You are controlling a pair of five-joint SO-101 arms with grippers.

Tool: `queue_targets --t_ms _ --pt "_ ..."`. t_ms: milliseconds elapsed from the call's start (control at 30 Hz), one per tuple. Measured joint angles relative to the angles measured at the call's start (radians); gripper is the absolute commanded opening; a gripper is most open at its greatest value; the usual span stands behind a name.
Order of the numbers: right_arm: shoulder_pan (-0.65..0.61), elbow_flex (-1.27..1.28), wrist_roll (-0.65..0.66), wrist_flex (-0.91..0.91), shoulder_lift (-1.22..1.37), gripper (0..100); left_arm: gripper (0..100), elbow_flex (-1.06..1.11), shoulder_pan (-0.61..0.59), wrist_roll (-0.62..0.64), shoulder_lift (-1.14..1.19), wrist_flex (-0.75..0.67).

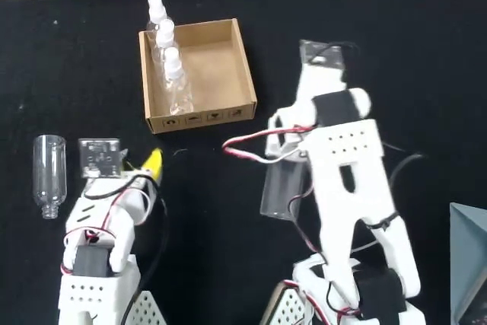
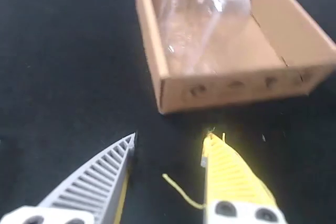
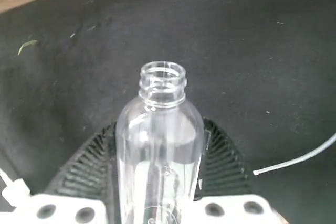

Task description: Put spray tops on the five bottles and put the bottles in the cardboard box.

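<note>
Right jaws clamp an uncapped bottle (image 3: 160, 145); left jaws gape empty near the cardboard box (image 2: 236, 85).

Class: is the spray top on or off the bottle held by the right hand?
Off: the bottle in the right hand shows a bare, open threaded neck.

Three clear plastic bottles with white spray tops (image 1: 173, 74), two clear uncapped bottles (image 1: 49, 173), one held in the right gripper (image 3: 160, 129) and one just beside the left gripper (image 2: 168, 137), one brown cardboard box (image 1: 202, 118), two white robot arms (image 1: 350, 180).
</note>
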Motion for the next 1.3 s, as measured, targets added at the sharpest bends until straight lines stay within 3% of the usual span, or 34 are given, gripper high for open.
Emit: queue_targets --t_ms 300,600,967,1300 --pt "0.172 -0.054 0.000 0.002 0.000 3.3 19 -0.081 0.176 -0.071 0.000 0.204" --pt "0.285 -0.081 0.000 0.002 0.000 1.1 19 -0.109 0.327 -0.075 -0.002 0.233" --pt "0.296 -0.081 0.000 0.002 0.000 1.1 19 -0.132 0.483 -0.098 -0.002 0.238" --pt "0.298 -0.081 0.000 -0.009 0.000 1.1 19 -0.279 0.617 -0.120 -0.008 0.365"
